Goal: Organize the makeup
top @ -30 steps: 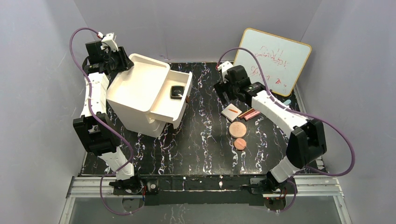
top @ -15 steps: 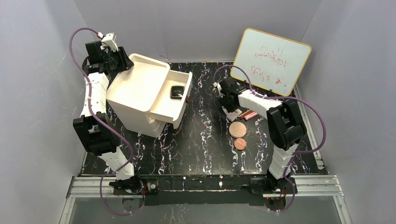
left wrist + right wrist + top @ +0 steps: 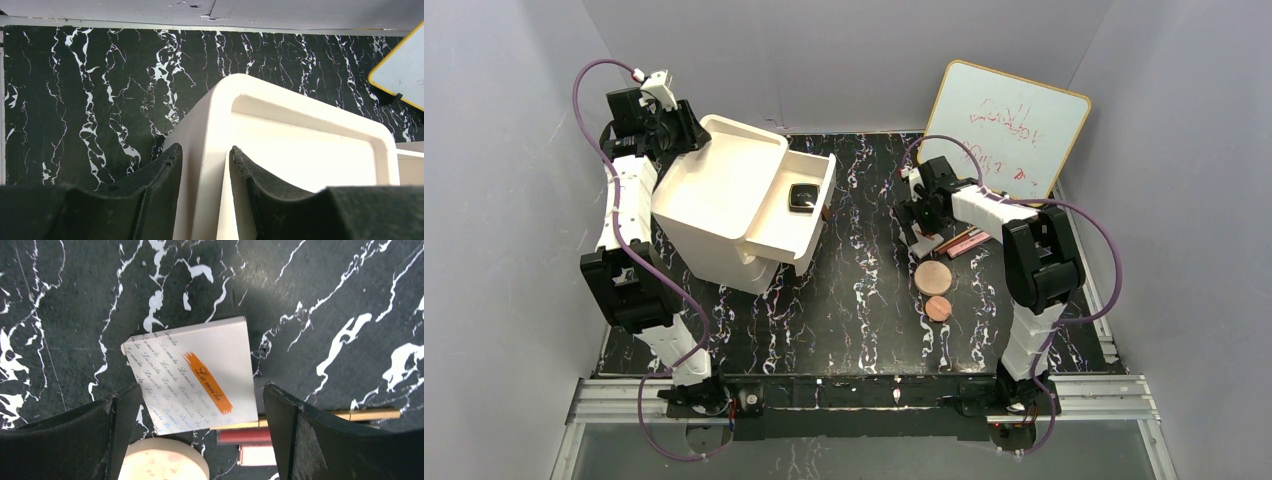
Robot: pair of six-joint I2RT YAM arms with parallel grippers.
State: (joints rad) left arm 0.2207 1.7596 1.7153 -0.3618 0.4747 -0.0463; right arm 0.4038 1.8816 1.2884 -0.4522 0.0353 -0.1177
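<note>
My right gripper [image 3: 921,222] hangs open just above a white square pack with an orange stripe [image 3: 192,380], one finger on each side of it; the pack also shows in the top view [image 3: 921,241]. Beside it lie slim sticks [image 3: 964,243], seen in the wrist view as a red one [image 3: 242,435] and a pink one [image 3: 257,455]. The larger copper-pink disc [image 3: 932,276] and the smaller one [image 3: 938,308] lie nearer me. A small square black compact [image 3: 803,196] sits in the open white drawer [image 3: 816,175]. My left gripper [image 3: 204,150] is open over the white organizer's rim [image 3: 220,100].
The white organizer box [image 3: 724,200] stands at the back left with its drawer pulled out to the right. A whiteboard [image 3: 1009,130] leans against the back right wall. A thin wooden stick [image 3: 370,414] lies beside the pack. Grey walls close in on both sides.
My right arm has folded in and its gripper has moved down over the white square pack. The left arm and the organizer have not moved.
</note>
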